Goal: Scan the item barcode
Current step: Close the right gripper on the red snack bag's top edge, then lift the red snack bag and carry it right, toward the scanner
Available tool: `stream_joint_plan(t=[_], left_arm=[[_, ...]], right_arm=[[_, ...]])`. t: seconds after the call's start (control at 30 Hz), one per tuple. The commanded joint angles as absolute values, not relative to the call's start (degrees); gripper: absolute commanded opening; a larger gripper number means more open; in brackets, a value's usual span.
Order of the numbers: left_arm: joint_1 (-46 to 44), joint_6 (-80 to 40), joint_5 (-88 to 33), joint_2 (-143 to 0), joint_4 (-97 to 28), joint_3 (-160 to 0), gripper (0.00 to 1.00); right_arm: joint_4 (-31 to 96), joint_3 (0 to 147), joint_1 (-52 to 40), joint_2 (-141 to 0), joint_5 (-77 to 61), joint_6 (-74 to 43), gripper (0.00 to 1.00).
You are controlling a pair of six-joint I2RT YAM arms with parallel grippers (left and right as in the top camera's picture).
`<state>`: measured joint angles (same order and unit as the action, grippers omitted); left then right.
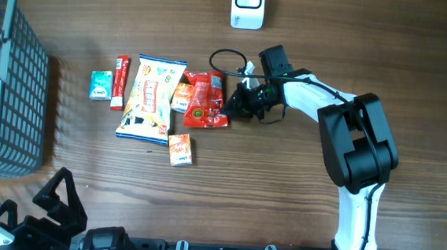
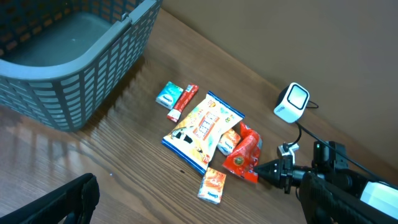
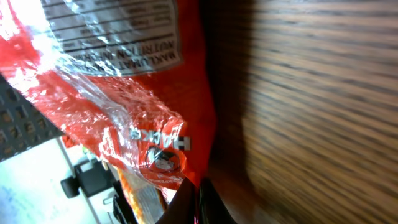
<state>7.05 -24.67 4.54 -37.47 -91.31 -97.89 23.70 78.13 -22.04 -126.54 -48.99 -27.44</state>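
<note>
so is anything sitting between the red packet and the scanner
only a loop of the right arm's black cable above the table, between the red packet gripped by the right claw and the white scanner; nothing else visible.

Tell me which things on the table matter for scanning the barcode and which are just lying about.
In the job: red packet, right gripper with jaws shut on its edge, white scanner.
Lying about: big snack bag, teal box, red stick pack, orange packet, second orange packet, grey basket.
</note>
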Motion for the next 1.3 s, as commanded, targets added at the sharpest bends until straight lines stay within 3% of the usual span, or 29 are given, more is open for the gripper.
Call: stream_joint_plan(t=[0.0, 0.47, 0.67, 0.93, 1.03, 1.17, 1.27], left_arm=[[7.27, -24.69, 3.88, -37.5, -91.15, -98.13, 1.0], [7.27, -24.69, 3.88, -37.5, -91.15, -98.13, 1.0], [7.25, -24.69, 3.88, -37.5, -91.15, -98.13, 1.0], [7.27, -24.69, 3.88, -37.5, -91.15, -98.13, 1.0], [7.27, -24.69, 3.88, -37.5, -91.15, -98.13, 1.0], [7.25, -24.69, 3.88, -37.5, -91.15, -98.13, 1.0], [7.27, -24.69, 3.88, -37.5, -91.15, -98.13, 1.0]], right_arm=[[25.45, 78.0, -21.82, -125.95, -43.57, -28.47, 0.04], [40.93, 78.0, -23.24, -93.54, -5.39, -27.09, 0.04], [42.81, 78.0, -23.73, -87.53, -2.92, -26.96, 0.04], [44.69, 77.87, -23.73, -93.49, -2.94, -27.2, 0.05], [46.17, 77.87, -23.2, -95.37, -2.7, -27.18, 0.27], [49.71, 77.89, -21.39, -95.31, -2.5, -27.97, 0.74], [53.71, 77.89, -19.81, -95.31, -2.44, -31.64, 0.79]])
